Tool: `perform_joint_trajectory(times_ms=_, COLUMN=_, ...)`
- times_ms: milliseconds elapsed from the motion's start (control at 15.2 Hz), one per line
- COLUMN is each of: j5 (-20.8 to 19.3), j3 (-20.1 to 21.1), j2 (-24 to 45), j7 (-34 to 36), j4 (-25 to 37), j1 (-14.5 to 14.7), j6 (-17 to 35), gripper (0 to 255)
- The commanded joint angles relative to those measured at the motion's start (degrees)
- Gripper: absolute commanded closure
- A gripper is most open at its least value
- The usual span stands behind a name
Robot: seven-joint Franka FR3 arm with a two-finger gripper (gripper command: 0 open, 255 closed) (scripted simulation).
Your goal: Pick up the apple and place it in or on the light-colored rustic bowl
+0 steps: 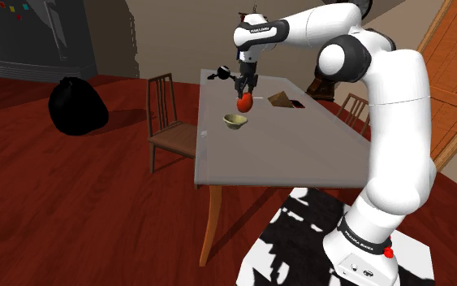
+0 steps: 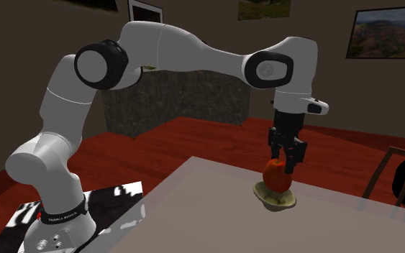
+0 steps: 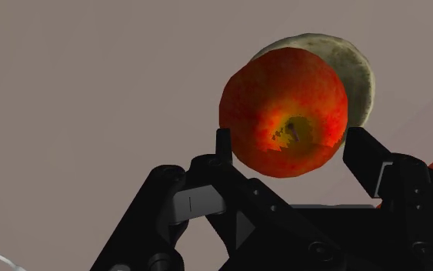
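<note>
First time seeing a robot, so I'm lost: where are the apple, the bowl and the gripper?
apple (image 3: 284, 112), wrist view, its red front skin.
bowl (image 1: 234, 124), shoulder view, its outer wall.
gripper (image 2: 282, 165), second exterior view, midway between its fingertips.

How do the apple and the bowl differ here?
The apple is red-orange; the bowl is pale beige. The apple hangs clasped in the gripper; the bowl sits on the table. The apple is a closed ball; the bowl is open and shallow. Both are round.
</note>
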Motion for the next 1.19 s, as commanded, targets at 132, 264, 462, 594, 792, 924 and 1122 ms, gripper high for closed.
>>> perform_joint_trajectory(times_ms=132, j5=0.00, j3=0.00, j2=-0.01, j7=0.00, j4=-0.01, j1=0.00, j6=0.01, gripper=0)
perform_joint_trajectory(times_ms=264, j5=0.00, j3=0.00, j2=-0.01, j7=0.00, j4=-0.01, j1=0.00, j6=0.02, gripper=0)
perform_joint_trajectory(times_ms=462, j5=0.00, j3=0.00, j2=-0.01, j7=0.00, j4=-0.01, j1=0.00, j6=0.02, gripper=0)
perform_joint_trajectory(times_ms=594, j5=0.04, j3=-0.01, j2=0.35, j7=0.04, j4=4.42, j1=-0.19, j6=-4.05, gripper=0)
perform_joint_trajectory(times_ms=792, j5=0.17, j3=0.00, j2=1.15, j7=0.05, j4=9.14, j1=-0.48, j6=-7.97, gripper=0)
perform_joint_trajectory(times_ms=924, j5=0.16, j3=0.00, j2=1.14, j7=0.05, j4=9.14, j1=-0.48, j6=-7.97, gripper=0)
perform_joint_trajectory(times_ms=1122, j5=0.17, j3=0.00, j2=1.15, j7=0.05, j4=9.14, j1=-0.48, j6=-7.97, gripper=0)
